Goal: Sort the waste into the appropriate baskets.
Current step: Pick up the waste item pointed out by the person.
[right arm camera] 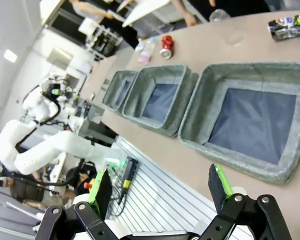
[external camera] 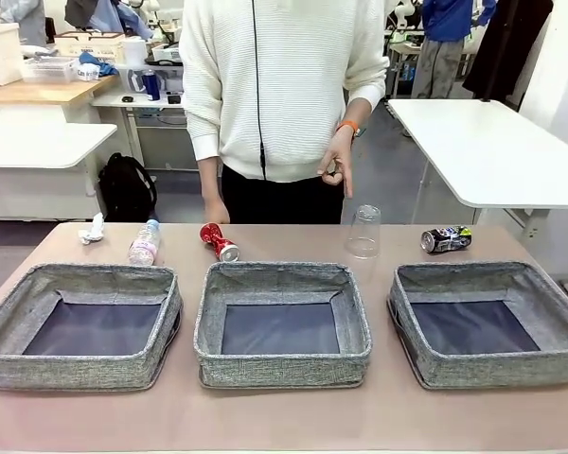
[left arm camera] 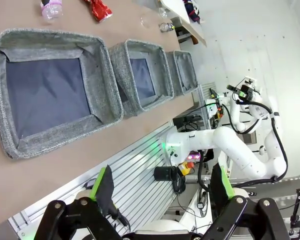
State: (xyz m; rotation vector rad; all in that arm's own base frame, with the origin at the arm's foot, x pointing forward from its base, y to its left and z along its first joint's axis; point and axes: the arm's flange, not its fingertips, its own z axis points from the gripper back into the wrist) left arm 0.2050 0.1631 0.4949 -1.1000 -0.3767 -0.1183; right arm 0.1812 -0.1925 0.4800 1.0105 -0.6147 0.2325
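Grippers released; waste unsorted.
Left gripper (left arm camera: 162,185) and right gripper (right arm camera: 160,186) gape empty off the desk's (external camera: 284,416) near edge; three baskets (external camera: 282,272) line its near half; crumpled paper (external camera: 93,230), pink-label bottle (external camera: 144,243), red can (external camera: 219,241), clear cup (external camera: 363,232), black can (external camera: 446,239) lie along the far edge.

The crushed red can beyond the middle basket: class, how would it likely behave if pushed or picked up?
The crushed red can lies on its side, so a push may roll it, though its pinched middle would probably make it curve. Being crushed, it is likely empty, light and easily dented further. Its glossy skin could slip.
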